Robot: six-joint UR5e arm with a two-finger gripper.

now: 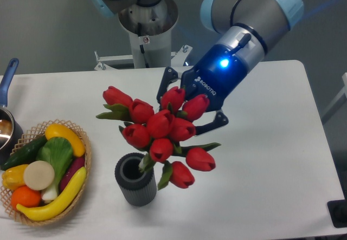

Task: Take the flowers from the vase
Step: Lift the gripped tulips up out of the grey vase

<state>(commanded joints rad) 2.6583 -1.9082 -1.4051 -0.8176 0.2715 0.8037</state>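
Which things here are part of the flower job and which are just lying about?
Job: flowers, gripped and lifted with the stem ends near the vase mouth; vase; gripper.
Lying about: basket of vegetables; pot at the left edge.

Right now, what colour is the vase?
Dark grey, ribbed sides, seen in the fixed camera view: vase.

Bare table (pixel 271 159) right of vase (pixel 134 179); basket (pixel 81 191) crowds left.

table (pixel 271 159) white | vase (pixel 134 179) | basket (pixel 81 188) | pot (pixel 6 122)
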